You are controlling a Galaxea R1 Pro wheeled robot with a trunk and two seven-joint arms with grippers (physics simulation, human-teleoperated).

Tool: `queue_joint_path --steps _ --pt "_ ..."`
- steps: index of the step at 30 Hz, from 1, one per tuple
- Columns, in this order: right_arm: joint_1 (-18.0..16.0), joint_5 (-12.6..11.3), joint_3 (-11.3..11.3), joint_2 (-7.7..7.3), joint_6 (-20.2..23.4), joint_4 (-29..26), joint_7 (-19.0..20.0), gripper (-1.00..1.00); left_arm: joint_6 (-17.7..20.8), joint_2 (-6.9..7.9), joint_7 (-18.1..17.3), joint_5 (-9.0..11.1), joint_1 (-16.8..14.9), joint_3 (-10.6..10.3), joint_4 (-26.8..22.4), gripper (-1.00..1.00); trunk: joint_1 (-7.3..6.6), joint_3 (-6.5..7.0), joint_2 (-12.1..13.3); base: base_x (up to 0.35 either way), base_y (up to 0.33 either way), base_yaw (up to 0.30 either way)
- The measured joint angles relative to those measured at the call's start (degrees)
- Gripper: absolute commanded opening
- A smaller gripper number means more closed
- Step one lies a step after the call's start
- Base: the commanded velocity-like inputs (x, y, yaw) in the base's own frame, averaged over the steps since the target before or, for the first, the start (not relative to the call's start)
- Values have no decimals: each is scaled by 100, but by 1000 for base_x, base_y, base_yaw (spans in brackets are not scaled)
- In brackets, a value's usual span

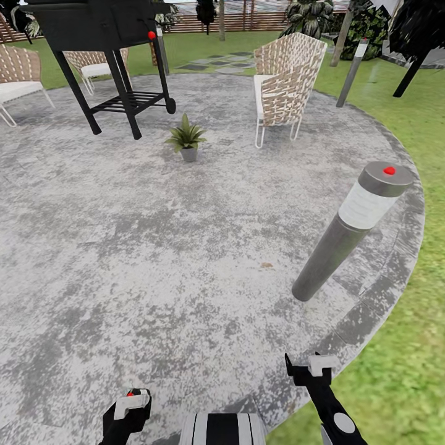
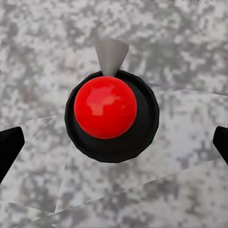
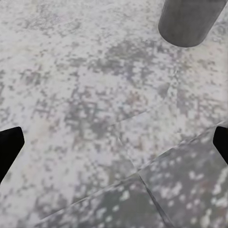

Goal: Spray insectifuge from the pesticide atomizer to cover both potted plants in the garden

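Pesticide atomizer [image 2: 111, 114] centred end-on between wide-open left gripper [image 1: 127, 413] fingertips, apparently untouched; right gripper [image 1: 307, 371], near bollard light [image 1: 352, 232], equally spread and empty, probably carried low for travel toward potted plant [image 1: 185, 137] well beyond that light.

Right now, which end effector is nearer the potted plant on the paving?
Left, narrowly. The left end effector sits low in the head view, slightly left of the potted plant, which is far ahead. The right end effector sits further off to the plant's right, near the bollard light.

Rough grey paving [image 1: 154, 247] carries 1 potted plant [image 1: 186, 138], a black grill [image 1: 105, 55], wicker chairs [image 1: 287, 83] and a bollard lamp [image 1: 352, 228].
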Motion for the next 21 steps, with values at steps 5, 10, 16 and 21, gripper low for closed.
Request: queue_joint_path --steps 5,10,16,21 --pt "0 0 0 0 0 0 0 100 0 1 0 0 1 0 0 100 0 0 0 1 0 0" --pt "0 0 0 0 0 0 0 100 0 1 0 0 1 0 0 100 0 0 0 0 0 0" --pt "0 0 0 0 0 0 0 100 0 1 0 0 1 0 0 100 0 0 0 1 0 0" --pt "0 0 0 1 0 0 0 100 0 1 0 0 -6 7 0 100 -1 0 0 53 0 0"
